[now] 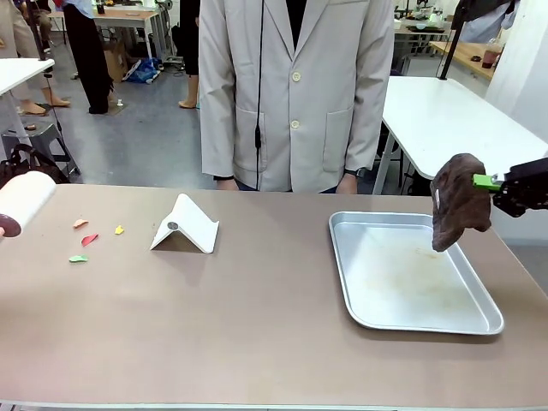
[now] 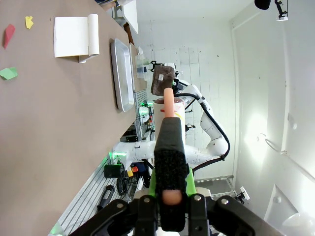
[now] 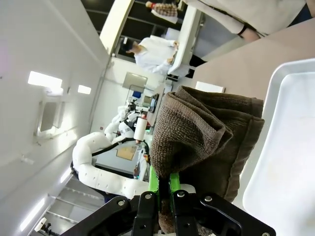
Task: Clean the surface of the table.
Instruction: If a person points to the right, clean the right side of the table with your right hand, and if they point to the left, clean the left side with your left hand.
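Table point(image 1: 257, 351) bare along near edge; left jaws tight on roller point(image 1: 26, 199), right jaws on cloth point(image 1: 458, 201).

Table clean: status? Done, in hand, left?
Done: nothing visibly; coloured scraps lie on the table. In hand: right gripper shut on brown cloth, raised by the tray; left gripper shut on a white roller. Left: clearing the scraps, wiping the top.

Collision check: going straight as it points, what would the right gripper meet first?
The way looks free over the silver metal tray; far across, perhaps the white cylindrical roller, depth unclear.
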Motion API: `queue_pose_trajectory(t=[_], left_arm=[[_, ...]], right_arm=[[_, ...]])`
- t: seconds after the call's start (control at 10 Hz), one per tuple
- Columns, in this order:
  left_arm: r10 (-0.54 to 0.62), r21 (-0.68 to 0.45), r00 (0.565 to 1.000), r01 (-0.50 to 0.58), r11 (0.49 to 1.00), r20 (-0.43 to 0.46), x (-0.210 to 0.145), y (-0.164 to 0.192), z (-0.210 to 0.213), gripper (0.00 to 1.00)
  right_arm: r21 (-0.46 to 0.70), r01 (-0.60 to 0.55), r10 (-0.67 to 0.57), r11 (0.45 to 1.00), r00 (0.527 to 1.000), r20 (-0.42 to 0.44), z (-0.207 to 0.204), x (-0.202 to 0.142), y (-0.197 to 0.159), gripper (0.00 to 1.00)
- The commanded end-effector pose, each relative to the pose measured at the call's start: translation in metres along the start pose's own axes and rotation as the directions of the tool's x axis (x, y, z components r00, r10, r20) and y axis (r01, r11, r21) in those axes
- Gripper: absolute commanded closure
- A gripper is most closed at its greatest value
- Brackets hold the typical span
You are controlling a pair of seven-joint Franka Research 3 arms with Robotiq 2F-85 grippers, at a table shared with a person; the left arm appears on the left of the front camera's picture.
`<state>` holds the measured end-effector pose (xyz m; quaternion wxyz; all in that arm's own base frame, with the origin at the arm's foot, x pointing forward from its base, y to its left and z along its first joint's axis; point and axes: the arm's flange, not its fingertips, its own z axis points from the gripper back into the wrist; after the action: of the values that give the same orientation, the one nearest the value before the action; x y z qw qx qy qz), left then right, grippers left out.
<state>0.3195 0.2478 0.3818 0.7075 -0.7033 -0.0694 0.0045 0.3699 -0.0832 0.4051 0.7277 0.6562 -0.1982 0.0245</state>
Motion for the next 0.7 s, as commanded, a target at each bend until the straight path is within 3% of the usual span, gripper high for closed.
queue_pose_trajectory(t=[0.0,0.3,0.6], left_arm=[[-0.009,-0.013,1.000,0.009,1.000,-0.006,-0.0025,-0.0040,0.0015,1.00],[-0.009,-0.013,1.000,0.009,1.000,-0.006,-0.0025,-0.0040,0.0015,1.00],[-0.009,-0.013,1.000,0.009,1.000,-0.006,-0.0025,-0.0040,0.0015,1.00]], right_arm=[[0.022,-0.005,0.005,1.000,1.000,0.006,0.0010,0.0006,0.0025,0.91],[-0.004,0.007,-0.007,1.000,1.000,-0.002,0.0013,0.0006,-0.0013,0.91],[-0.101,-0.082,0.082,0.991,0.997,0.003,0.0041,0.0058,0.0002,0.91]])
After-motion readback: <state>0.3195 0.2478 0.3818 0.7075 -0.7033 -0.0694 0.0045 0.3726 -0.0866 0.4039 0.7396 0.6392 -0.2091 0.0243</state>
